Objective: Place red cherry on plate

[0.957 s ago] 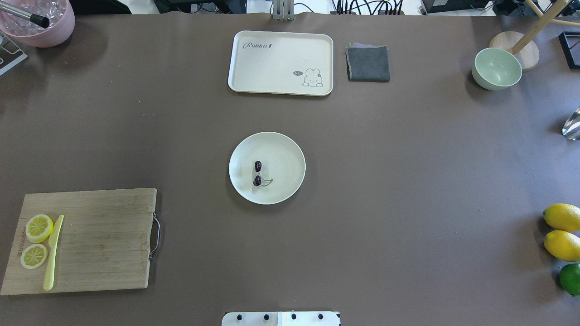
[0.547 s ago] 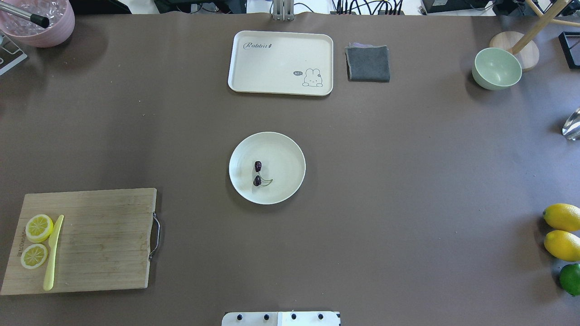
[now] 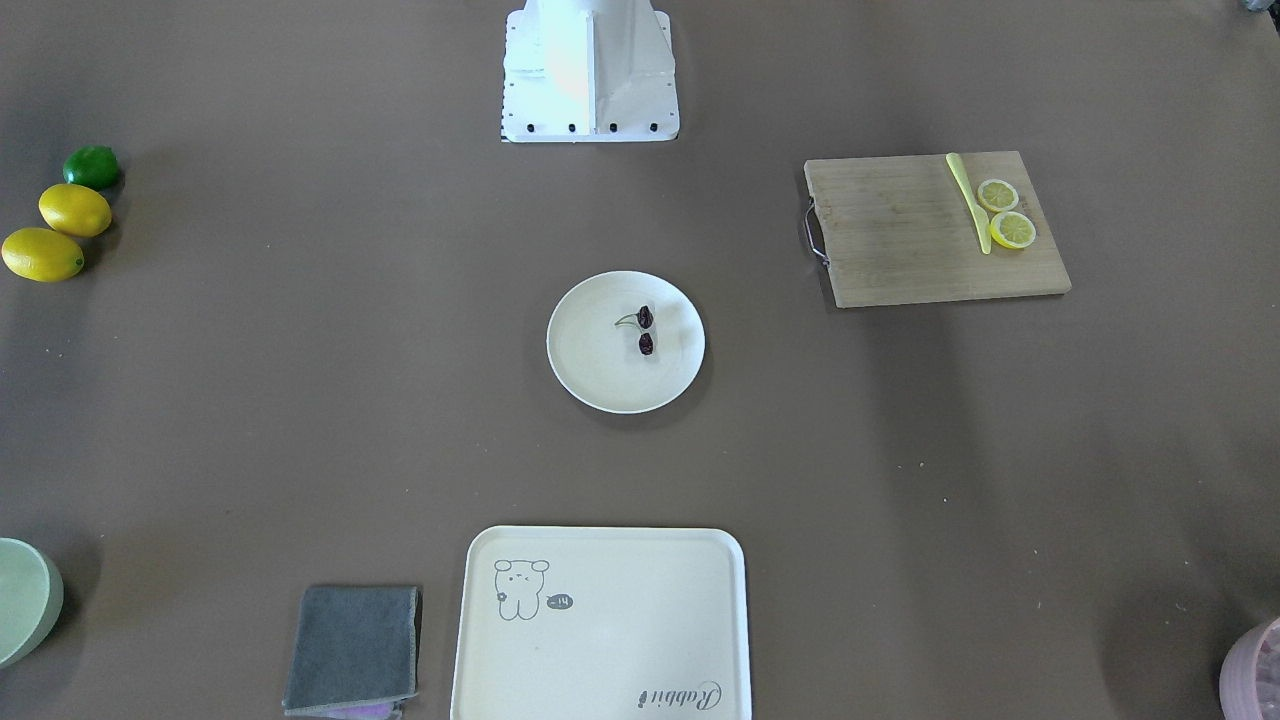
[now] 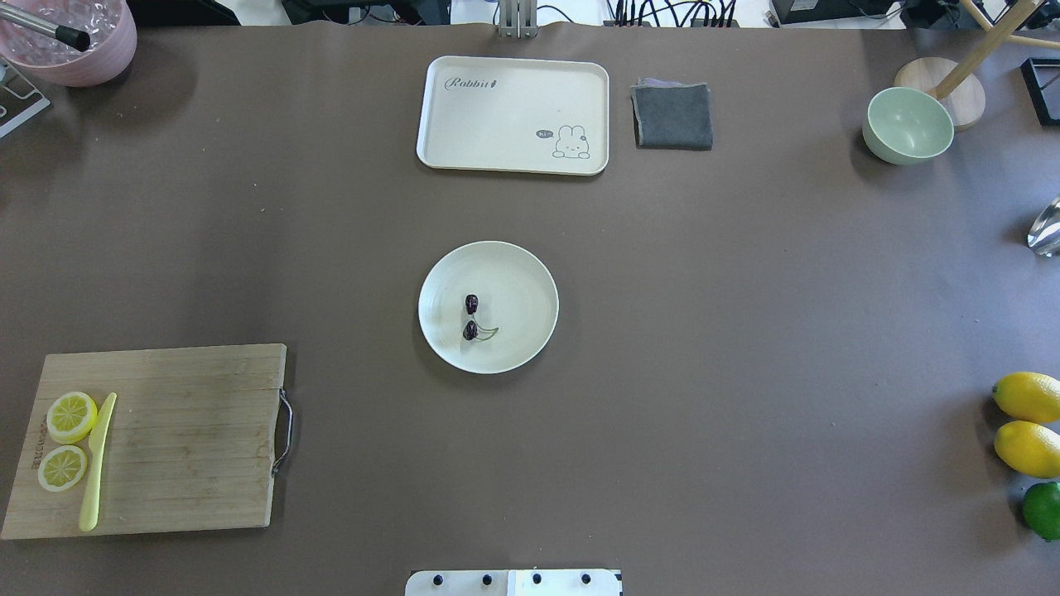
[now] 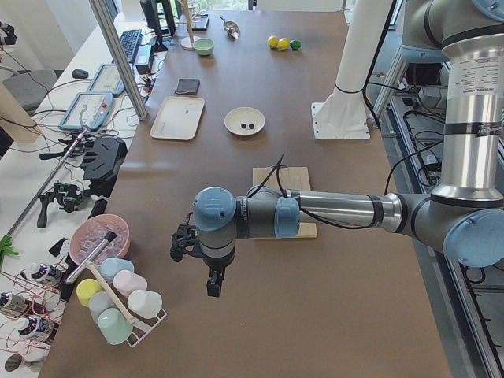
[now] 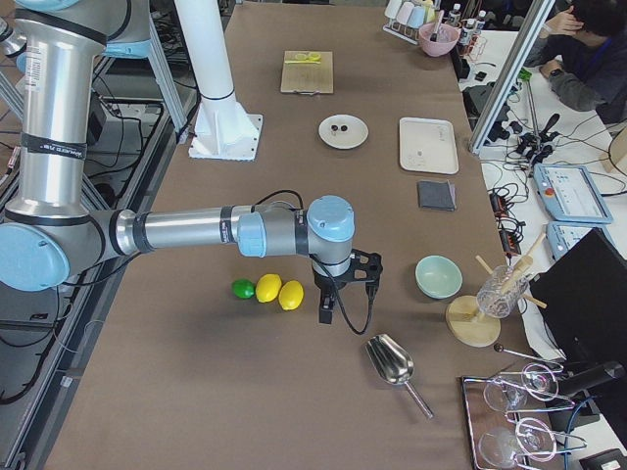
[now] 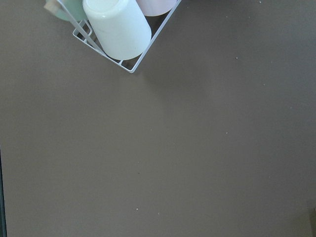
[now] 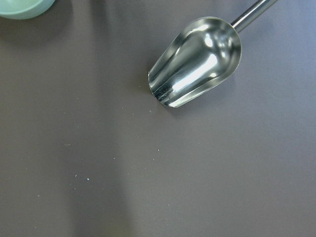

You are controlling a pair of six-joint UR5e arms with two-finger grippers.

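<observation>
Nothing has shifted since the earlier overhead pictures: at the centre of the brown tabletop (image 4: 745, 331) sits the round cream-white shallow plate (image 4: 530, 277). The red cherry (image 4: 470, 329), a tiny dark maroon pair on a thin green stem, lies inside it. Both arms hang well away at opposite ends, the left hand (image 5: 211, 277) near a wire rack of pastel cups (image 5: 118, 303), the right hand (image 6: 326, 305) near a shiny metal scoop (image 6: 392, 360); whether either is apart or together I cannot tell. The placing looks done, so the next move calls only for leaving the plate undisturbed.
</observation>
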